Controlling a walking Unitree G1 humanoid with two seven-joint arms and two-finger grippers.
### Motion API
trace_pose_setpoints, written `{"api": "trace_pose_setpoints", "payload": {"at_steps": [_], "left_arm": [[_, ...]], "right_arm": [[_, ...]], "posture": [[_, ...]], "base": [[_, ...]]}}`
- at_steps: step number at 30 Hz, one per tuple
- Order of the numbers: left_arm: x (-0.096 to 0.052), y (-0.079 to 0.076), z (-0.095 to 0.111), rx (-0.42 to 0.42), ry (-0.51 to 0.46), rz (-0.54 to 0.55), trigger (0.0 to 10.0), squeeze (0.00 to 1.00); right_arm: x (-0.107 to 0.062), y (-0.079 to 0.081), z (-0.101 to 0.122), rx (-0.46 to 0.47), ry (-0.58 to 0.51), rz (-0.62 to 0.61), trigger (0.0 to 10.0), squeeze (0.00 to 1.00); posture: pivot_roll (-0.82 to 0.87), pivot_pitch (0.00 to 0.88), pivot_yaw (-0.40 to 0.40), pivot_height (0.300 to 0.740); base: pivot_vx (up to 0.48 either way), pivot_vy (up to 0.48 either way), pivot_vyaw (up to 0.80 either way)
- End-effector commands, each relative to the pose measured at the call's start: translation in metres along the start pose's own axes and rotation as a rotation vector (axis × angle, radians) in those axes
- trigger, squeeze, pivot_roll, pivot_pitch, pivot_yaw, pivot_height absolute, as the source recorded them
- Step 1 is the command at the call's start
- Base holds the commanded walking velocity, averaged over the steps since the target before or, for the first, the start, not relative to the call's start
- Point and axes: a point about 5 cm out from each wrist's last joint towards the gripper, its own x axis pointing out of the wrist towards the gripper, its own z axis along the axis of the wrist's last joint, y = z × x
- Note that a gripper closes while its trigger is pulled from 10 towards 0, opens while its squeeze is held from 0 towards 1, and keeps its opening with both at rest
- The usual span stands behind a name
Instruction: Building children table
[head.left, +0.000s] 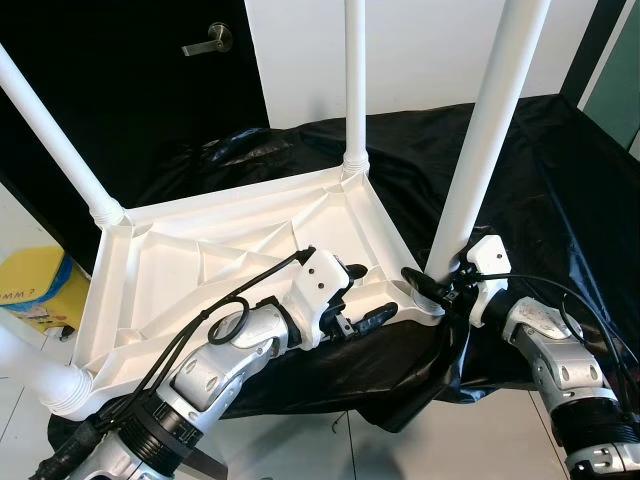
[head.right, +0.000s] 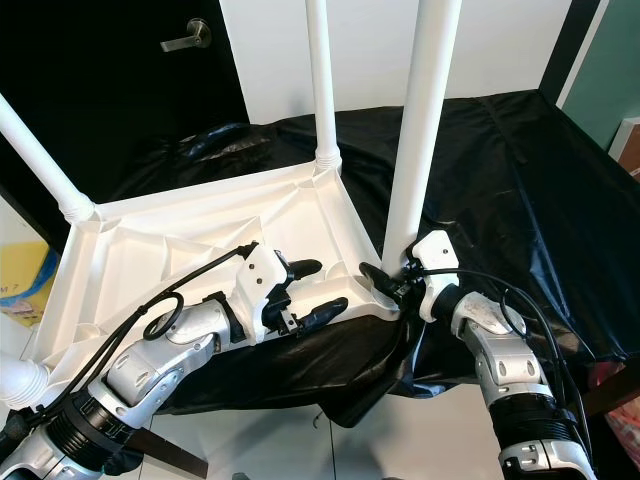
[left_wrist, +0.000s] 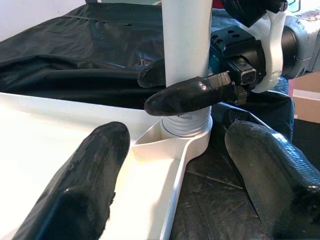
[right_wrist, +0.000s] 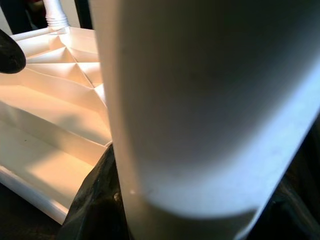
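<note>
Four white legs on upturned tabletop (head.left: 230, 250) atop black-sheeted counter (head.left: 560, 180), dark door (head.left: 130, 80) behind, right gripper (head.left: 432, 287) clamping near leg (head.left: 485, 140), left gripper (head.right: 312, 287) jaws apart

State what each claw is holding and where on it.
Right claw grips the near-right table leg low down, just above its socket. Left claw is open over the upturned tabletop, holding nothing.

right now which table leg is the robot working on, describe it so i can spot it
An upturned white plastic tabletop lies on a black sheet, with four white legs standing up from its corners. The leg being worked on rises from the corner nearest the robot's right. It alone has the right gripper closed around its base.
</note>
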Motion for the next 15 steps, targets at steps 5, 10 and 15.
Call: {"api": "trace_pose_setpoints", "payload": {"at_steps": [5,10,15], "left_arm": [[-0.0023,-0.0093,-0.0016,0.008,0.021,-0.191,10.0,0.00],[-0.0029,-0.0097,-0.0020,0.009,0.025,-0.195,10.0,0.00],[-0.0037,-0.0108,-0.0026,0.008,0.029,-0.199,10.0,0.00]], "right_arm": [[-0.0051,-0.0031,-0.0094,0.043,0.035,-0.023,10.0,0.00],[-0.0029,0.0010,-0.0088,0.093,0.011,-0.103,10.0,0.00],[0.0016,0.0065,-0.0094,0.100,0.008,-0.258,10.0,0.00]], "posture": [[-0.13,0.032,0.075,0.740],[-0.13,0.035,0.077,0.740],[-0.13,0.033,0.074,0.740]], "base": [[0.000,0.000,0.00],[0.000,0.000,0.00],[0.000,0.000,0.00]]}}
